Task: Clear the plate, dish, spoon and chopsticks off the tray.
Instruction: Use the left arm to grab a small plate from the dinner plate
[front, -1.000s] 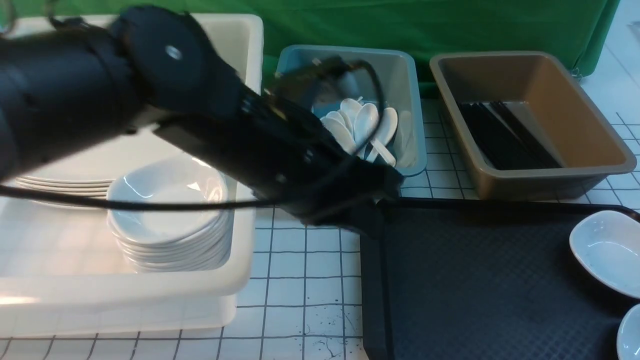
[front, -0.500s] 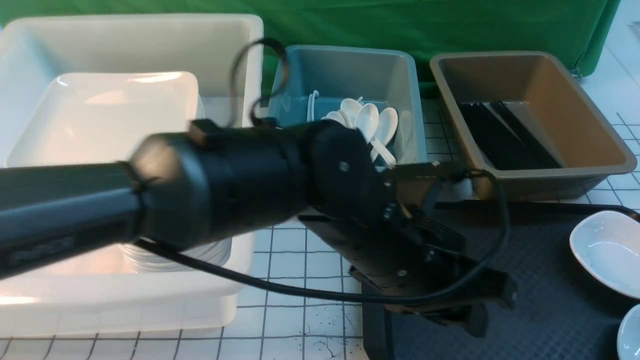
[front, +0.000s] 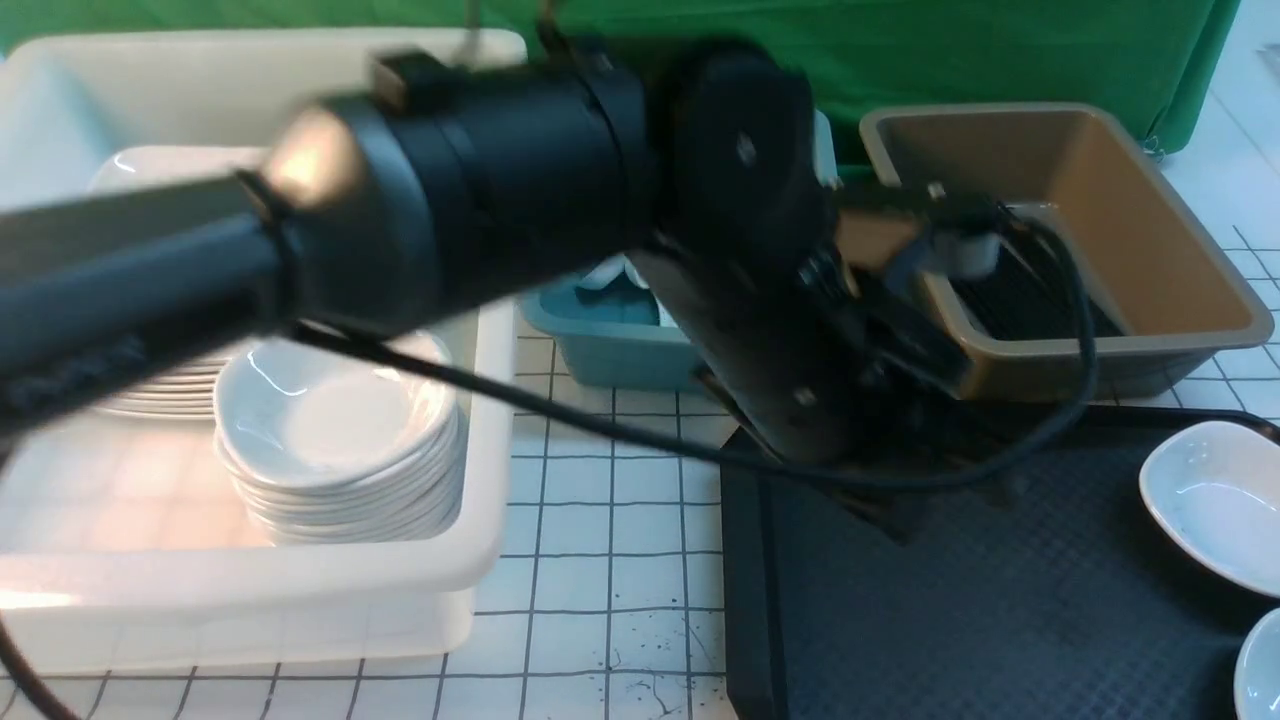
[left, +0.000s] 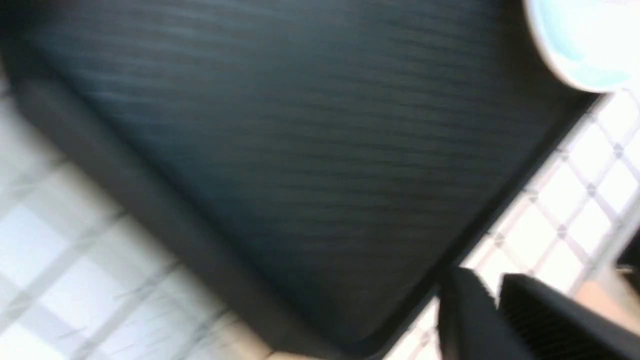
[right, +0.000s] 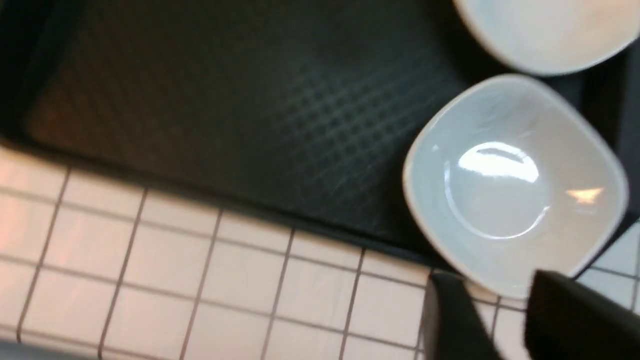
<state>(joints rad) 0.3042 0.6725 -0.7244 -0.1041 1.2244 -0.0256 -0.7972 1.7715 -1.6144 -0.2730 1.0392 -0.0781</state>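
Black left arm (front: 480, 190) lifted over tray (front: 1000, 610), hiding teal tub (front: 600, 345).

No readable text, no labels, no numbers — nothing legible

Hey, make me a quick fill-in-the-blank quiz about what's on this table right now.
1. The chopsticks lie in the ____ tub.
2. ____ small white dishes remain on the tray.
3. The stack of dishes sits in the white tub, on the tray's ____ side.
4. The right gripper has its jaws ____.
Missing words: brown; two; left; open.
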